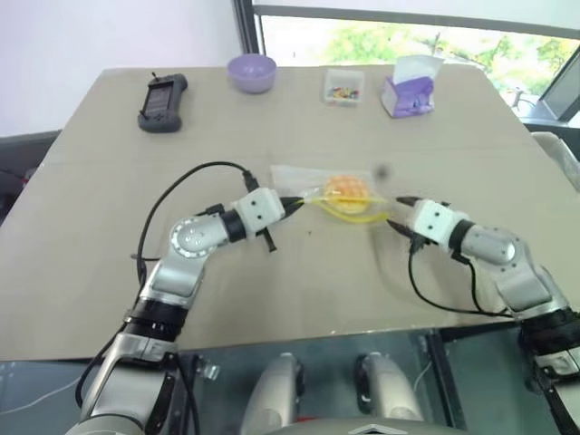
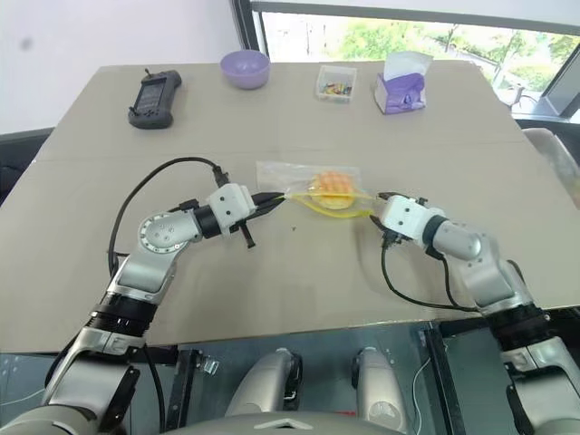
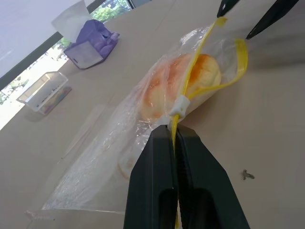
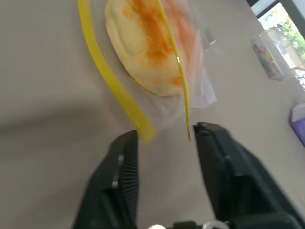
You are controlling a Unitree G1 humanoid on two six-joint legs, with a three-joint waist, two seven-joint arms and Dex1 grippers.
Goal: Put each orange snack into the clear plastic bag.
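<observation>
The orange snack [image 1: 347, 188] lies inside the clear plastic bag [image 1: 299, 177] at the middle of the table, its grid top showing through the film. The bag's yellow seal strip [image 1: 349, 215] gapes open along the near edge. My left gripper [image 1: 299, 203] is shut on the left end of that strip, beside the white slider [image 3: 179, 106]. My right gripper [image 1: 393, 220] stands open just off the strip's right end, holding nothing. In the right wrist view the bun [image 4: 143, 43] and both yellow strip halves [image 4: 112, 78] sit just beyond its fingertips [image 4: 128, 143].
At the far edge of the table stand a black handheld device [image 1: 162, 101], a purple bowl [image 1: 251, 72], a small clear box of colourful bits [image 1: 343, 86] and a purple tissue box [image 1: 410, 91]. Black cables loop beside both wrists.
</observation>
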